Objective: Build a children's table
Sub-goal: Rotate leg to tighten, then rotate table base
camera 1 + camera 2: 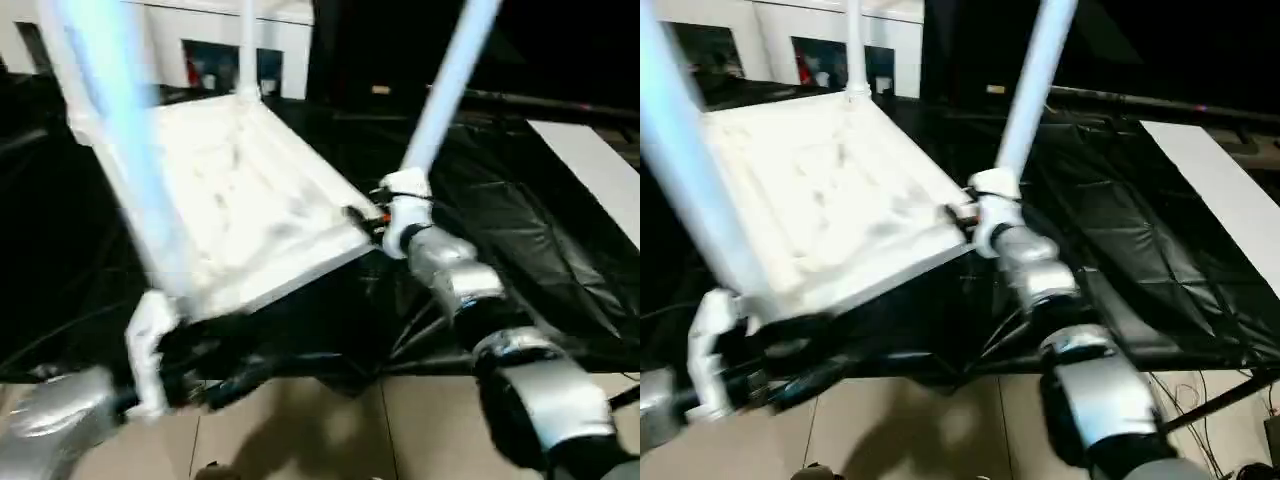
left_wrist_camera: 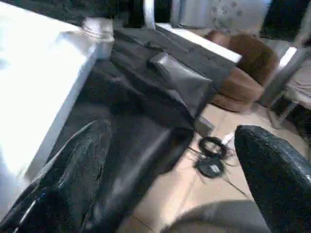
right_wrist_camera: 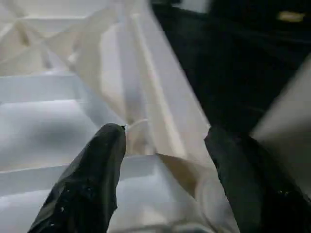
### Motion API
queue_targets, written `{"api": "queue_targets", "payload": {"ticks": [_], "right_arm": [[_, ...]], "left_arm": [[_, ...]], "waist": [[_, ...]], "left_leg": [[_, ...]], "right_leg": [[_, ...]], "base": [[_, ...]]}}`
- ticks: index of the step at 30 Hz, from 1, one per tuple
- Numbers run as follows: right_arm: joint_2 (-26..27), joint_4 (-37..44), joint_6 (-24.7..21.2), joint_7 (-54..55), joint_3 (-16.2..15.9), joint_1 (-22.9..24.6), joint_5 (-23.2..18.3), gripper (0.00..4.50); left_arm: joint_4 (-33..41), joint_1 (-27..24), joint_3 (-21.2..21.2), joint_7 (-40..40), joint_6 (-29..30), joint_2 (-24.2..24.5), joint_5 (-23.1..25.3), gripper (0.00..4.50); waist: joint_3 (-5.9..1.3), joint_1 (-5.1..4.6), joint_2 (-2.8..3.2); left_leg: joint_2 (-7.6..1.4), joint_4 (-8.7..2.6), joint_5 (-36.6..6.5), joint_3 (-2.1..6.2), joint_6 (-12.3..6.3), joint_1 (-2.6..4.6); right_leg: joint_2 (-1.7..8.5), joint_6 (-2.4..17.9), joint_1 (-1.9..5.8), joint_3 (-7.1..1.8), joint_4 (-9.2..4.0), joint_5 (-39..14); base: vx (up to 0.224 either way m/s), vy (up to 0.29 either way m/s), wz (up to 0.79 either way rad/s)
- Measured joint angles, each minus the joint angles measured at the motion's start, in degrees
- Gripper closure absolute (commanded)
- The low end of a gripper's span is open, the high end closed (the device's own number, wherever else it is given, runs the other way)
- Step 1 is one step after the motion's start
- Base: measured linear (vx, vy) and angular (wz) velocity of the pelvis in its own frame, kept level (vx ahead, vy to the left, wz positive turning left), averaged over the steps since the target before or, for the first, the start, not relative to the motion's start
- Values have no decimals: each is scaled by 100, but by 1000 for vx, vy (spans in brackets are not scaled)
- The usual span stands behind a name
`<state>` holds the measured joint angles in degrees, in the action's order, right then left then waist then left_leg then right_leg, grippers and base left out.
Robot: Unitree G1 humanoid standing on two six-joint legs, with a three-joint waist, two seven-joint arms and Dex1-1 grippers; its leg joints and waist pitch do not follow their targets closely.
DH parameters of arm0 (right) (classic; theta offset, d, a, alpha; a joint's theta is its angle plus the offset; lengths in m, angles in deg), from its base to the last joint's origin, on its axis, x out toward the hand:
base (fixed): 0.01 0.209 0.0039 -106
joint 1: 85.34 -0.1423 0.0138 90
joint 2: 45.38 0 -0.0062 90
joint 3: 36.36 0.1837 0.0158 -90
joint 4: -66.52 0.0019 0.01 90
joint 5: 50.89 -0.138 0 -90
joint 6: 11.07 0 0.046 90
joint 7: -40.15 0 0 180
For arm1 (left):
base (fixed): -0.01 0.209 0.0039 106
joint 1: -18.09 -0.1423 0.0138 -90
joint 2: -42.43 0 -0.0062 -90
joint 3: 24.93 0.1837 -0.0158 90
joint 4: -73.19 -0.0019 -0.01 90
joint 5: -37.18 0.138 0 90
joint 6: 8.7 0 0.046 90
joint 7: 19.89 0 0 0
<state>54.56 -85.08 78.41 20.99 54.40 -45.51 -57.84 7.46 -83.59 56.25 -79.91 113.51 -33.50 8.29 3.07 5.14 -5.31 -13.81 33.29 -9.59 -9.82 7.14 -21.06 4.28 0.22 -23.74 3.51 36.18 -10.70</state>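
Observation:
The white tabletop (image 1: 240, 200) is upside down and tilted, its ribbed underside facing me. Long white legs rise from its corner sockets: one at the near left (image 1: 110, 120), one at the right (image 1: 450, 80), and a third at the far corner (image 1: 246, 50). My right gripper (image 1: 368, 218) is at the right corner beside that leg's socket; in the right wrist view its fingers (image 3: 102, 165) are closed over the tabletop's rim (image 3: 160, 121). My left gripper (image 1: 200, 375) sits under the near left corner, open, with the white edge (image 2: 43, 97) beside one finger.
Black cloth (image 1: 520, 240) covers the surface under and behind the tabletop. A white glass-door cabinet (image 1: 220, 60) stands at the back and a white board (image 1: 600, 170) lies at the right. Beige floor tiles (image 1: 330, 430) are in front, with cables (image 2: 211, 162) and a brown seat (image 2: 243, 73).

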Motion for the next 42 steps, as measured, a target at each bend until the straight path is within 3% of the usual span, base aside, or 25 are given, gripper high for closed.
{"api": "queue_targets", "payload": {"ticks": [5,9,12,16,19,22,26,29,34,42], "right_arm": [[1,-235,114,68,4,-158,46,149],[-25,-355,240,-5,16,-189,61,149],[-57,-275,270,-392,-77,-134,134,149],[-175,215,312,-1227,-385,347,279,149],[-290,665,185,-1744,-667,827,293,149],[-477,970,8,-1836,-752,1033,304,149],[-623,1218,-188,-1795,-726,1126,338,149],[-607,1123,-206,-1516,-735,1172,553,149],[-397,744,-141,-904,-814,1164,773,149],[163,453,-94,-482,-637,943,643,149]], "left_arm": [[-14,-63,-186,-341,-85,337,-113,4],[-83,-333,-610,-506,-129,648,-309,4],[-38,-854,-1033,-746,39,956,-516,4],[-31,-1346,-1732,-979,229,1123,-654,4],[-117,-1220,-2158,-918,46,1070,-753,4],[-394,-866,-2301,-743,-254,991,-810,4],[-439,-202,-2205,-601,-210,811,-1370,4],[-479,331,-1781,-568,-95,531,-1491,4],[-868,1011,-1091,-514,-373,299,-988,4],[-1519,1646,-307,-57,-745,69,-327,4]], "waist": [[-3,-38,-5],[-4,-33,-6],[-14,-94,-22],[-20,-150,-33],[-23,-146,-49],[-23,-146,-48],[-31,-149,-60],[-41,-144,-75],[-41,-161,-75],[-58,-179,-99]], "left_leg": [[-5,8,0,1,0,1],[-6,10,0,0,0,0],[-7,14,-1,1,-2,-1],[-7,14,-3,1,-5,-1],[-7,16,-3,4,-5,1],[-6,22,-3,4,-5,6],[-8,21,-3,16,-4,25],[-13,32,-2,21,-3,41],[-10,36,-2,20,-3,54],[-10,35,-2,20,-1,53]], "right_leg": [[-6,1,-4,-1,5,4],[-9,5,-5,-6,6,5],[-16,2,-7,-14,4,2],[-20,-1,-4,-20,-3,-2],[-22,0,0,-22,-2,-2],[-24,-13,2,-29,-1,-5],[-47,-7,9,-44,10,2],[-85,-4,19,-91,10,6],[-88,-10,19,-104,10,15],[-91,-5,-5,-110,40,25]], "base": [[0,0,0],[0,0,0],[0,0,0],[0,0,0],[0,0,0],[0,0,0],[0,0,0],[0,0,0],[0,0,0],[0,0,0]]}}
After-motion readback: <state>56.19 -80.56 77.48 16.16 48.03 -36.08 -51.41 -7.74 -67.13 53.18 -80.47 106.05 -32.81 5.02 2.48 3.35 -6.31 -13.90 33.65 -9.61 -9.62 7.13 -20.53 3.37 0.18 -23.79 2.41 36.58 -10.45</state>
